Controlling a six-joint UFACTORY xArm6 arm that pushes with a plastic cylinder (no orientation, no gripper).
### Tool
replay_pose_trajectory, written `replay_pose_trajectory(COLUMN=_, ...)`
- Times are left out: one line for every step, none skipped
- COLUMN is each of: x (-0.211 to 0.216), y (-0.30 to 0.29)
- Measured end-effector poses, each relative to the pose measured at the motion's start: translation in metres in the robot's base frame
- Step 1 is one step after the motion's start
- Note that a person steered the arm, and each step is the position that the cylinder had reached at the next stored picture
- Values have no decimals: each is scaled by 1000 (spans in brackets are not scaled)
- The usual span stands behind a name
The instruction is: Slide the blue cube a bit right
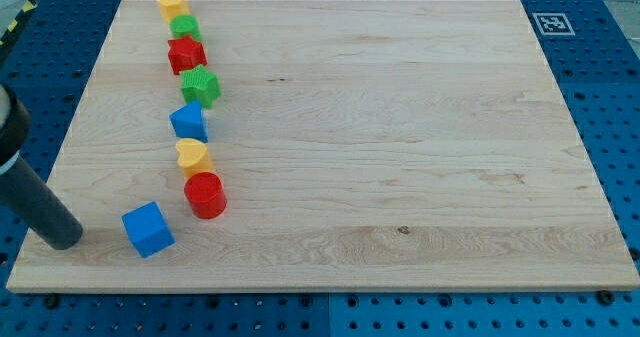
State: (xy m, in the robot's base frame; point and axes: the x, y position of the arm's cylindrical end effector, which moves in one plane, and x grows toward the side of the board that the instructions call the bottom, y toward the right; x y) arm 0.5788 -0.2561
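Observation:
The blue cube (148,228) lies near the board's bottom left corner. My tip (62,239) rests on the board to the cube's left, with a gap of about a cube's width between them. The dark rod rises from the tip toward the view's upper left edge. A red cylinder (205,194) stands just up and right of the cube.
A column of blocks runs up the left side: yellow heart (192,155), blue pointed block (189,121), green star (200,85), red star (186,54), green block (184,27), yellow block (172,3). The wooden board (400,147) has a marker tag (553,23) just off its top right corner.

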Motion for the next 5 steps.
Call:
replay_pose_trajectory(x=0, y=12)
replay_pose_trajectory(x=0, y=37)
replay_pose_trajectory(x=0, y=40)
replay_pose_trajectory(x=-2, y=38)
replay_pose_trajectory(x=-15, y=28)
